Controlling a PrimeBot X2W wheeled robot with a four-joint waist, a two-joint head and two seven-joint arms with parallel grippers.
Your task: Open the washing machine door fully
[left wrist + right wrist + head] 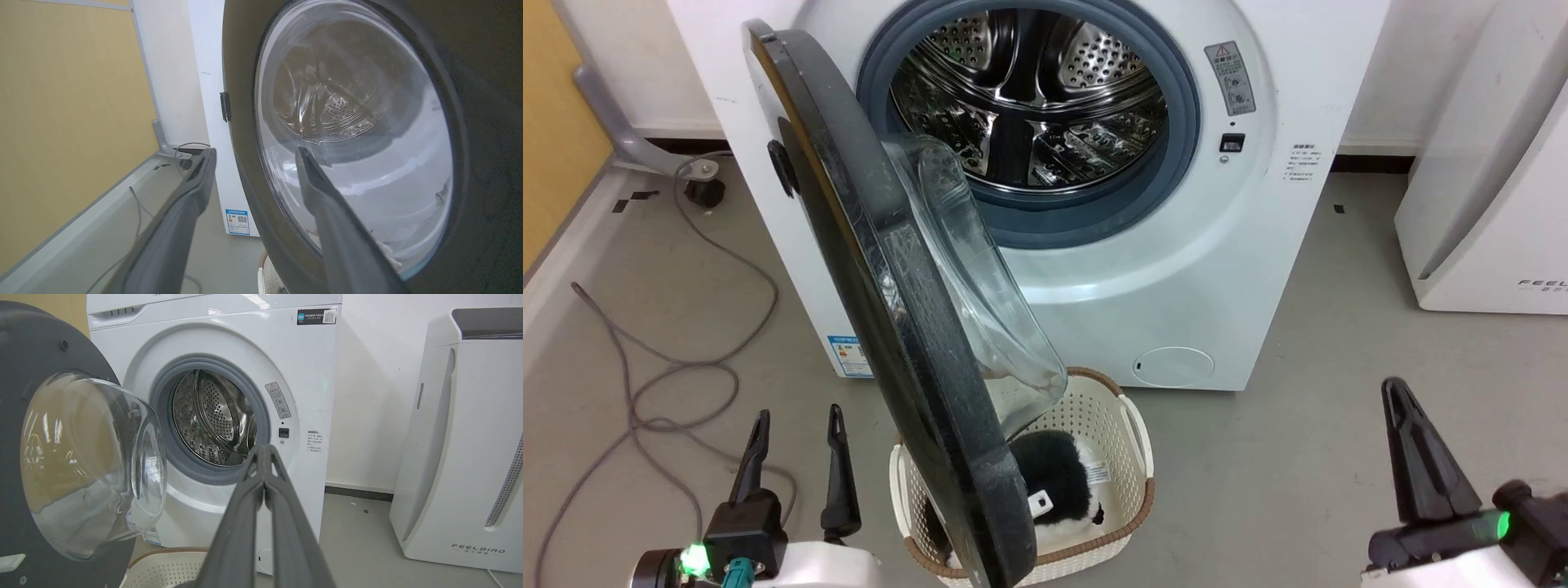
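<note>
Grey capitals low on the white slanted appliance [457, 457] at the right begin "FEEL"; the rest looks like "AIRD" but is uncertain. On the big white front-loading washing machine [229, 339], a grey warning sticker [1230, 77] right of the drum opening bears a triangle sign, its print too small to read. The blue label [237, 221] at the machine's lower left corner and the black label [316, 316] near its top each carry a QR code. The small printed notice [1303, 163] is illegible.

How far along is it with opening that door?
Done: the door is unlatched and swung out about halfway, baring the drum. In hand: the open left pincer sits by the door's outer face, gripping nothing; the right pincer is shut, off to the side. Left: swinging the door wider.
</note>
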